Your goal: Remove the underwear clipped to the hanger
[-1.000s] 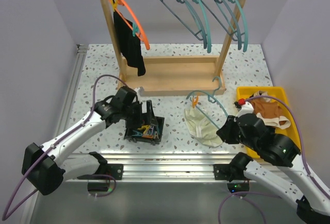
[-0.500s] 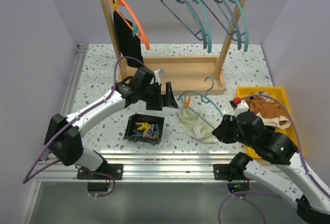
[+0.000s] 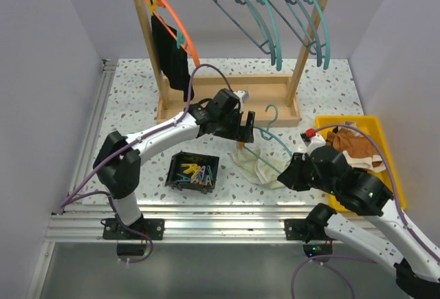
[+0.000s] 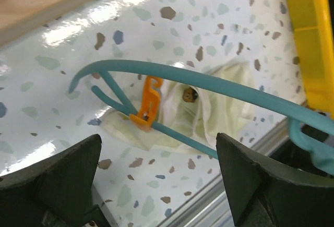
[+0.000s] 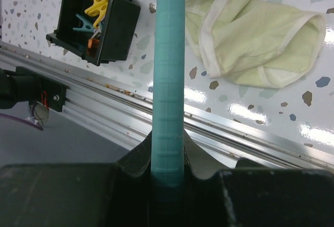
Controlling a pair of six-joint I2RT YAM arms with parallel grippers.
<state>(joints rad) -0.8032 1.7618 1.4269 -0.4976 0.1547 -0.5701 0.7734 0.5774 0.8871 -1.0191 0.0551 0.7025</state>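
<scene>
My right end effector (image 5: pixel 167 148) clamps the teal hanger (image 5: pixel 169 55) steady; left end effector (image 4: pixel 156 169) gapes before the orange clip (image 4: pixel 147 104) pinning the cream brief (image 4: pixel 219 102).

Tabletop (image 3: pixel 130 106): white terrazzo with grey, brown and blue flecks. Teal hanger (image 4: pixel 209 83): plain teal, and its clip (image 4: pixel 147 104) is orange. Brief (image 5: pixel 250 28): cream-white with a faint yellow-green tint and paler hem bands. Black piece (image 3: pixel 173 58) at 11 o'clock in the top view: plain black, on an orange hanger (image 3: pixel 180 27). Rack (image 3: pixel 227 103): pale bare wood. Spare hangers (image 3: pixel 275 24) at 1 o'clock: teal and grey-blue. Bin (image 3: pixel 347 119) at 3 o'clock: yellow, with brown clothes (image 3: pixel 357 149). Box (image 3: pixel 173 174) at 7 o'clock: black, holding yellow, teal, orange and blue clips (image 3: pixel 194 172). Arms (image 3: pixel 155 135): white with black joints. Cables (image 3: pixel 206 69): purple.
</scene>
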